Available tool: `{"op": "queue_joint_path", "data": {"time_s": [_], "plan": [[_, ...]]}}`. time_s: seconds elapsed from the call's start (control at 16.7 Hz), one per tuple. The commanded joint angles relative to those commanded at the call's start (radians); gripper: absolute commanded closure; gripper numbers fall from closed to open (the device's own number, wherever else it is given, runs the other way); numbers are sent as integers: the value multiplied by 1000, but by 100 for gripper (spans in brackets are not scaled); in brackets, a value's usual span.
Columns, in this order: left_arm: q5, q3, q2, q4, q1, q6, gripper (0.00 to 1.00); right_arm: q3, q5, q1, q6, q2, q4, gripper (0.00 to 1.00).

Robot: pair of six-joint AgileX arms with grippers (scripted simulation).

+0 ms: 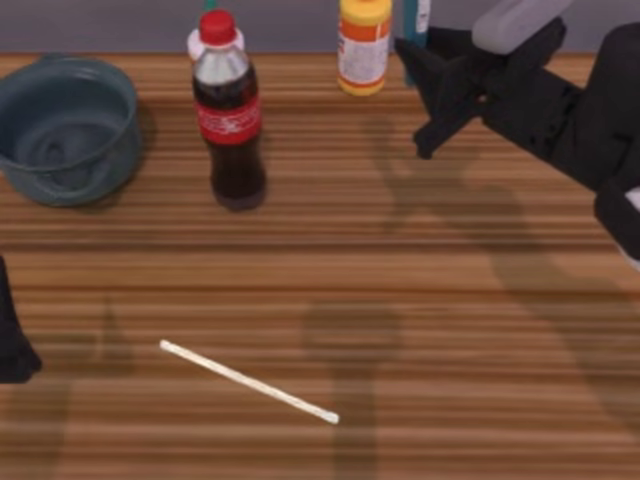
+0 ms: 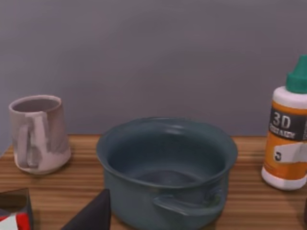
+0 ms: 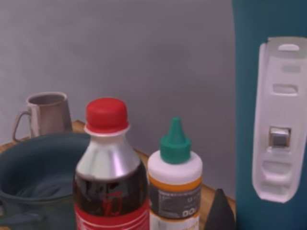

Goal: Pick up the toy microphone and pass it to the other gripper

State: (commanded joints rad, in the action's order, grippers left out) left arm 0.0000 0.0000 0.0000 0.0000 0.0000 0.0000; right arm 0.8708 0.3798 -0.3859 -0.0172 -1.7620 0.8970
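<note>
1 pincer, the right pincer (image 1: pixel 425 95), at the table's far edge, is clamped on the toy microphone (image 3: pixel 268 110).

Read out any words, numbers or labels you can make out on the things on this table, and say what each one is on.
"3D": on the dark band of the orange-labelled glue bottle, in the left wrist view.
Smaller print under it: too blurred to read.
Cola bottle: white script on the red label, too blurred to read.
Toy microphone: pale button strip, no text.
Pot, mug: no text.
</note>
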Motion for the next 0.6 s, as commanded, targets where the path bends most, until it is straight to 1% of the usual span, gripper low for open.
{"op": "queue_joint_path", "data": {"time_s": [0.24, 0.3, 0.36, 0.48, 0.6], "plan": [[0, 0, 0, 0, 0, 0, 0, 4, -1, -4, -2, -3, -2, 100], [0, 0, 0, 0, 0, 0, 0, 2, -4, -7, -3, -1, 0, 100], [0, 0, 0, 0, 0, 0, 0, -6, -15, -20, -4, 6, 6, 100], [0, 0, 0, 0, 0, 0, 0, -35, -59, -65, -7, 36, 29, 100], [0, 0, 0, 0, 0, 0, 0, -76, -119, -126, -13, 77, 59, 100]]}}
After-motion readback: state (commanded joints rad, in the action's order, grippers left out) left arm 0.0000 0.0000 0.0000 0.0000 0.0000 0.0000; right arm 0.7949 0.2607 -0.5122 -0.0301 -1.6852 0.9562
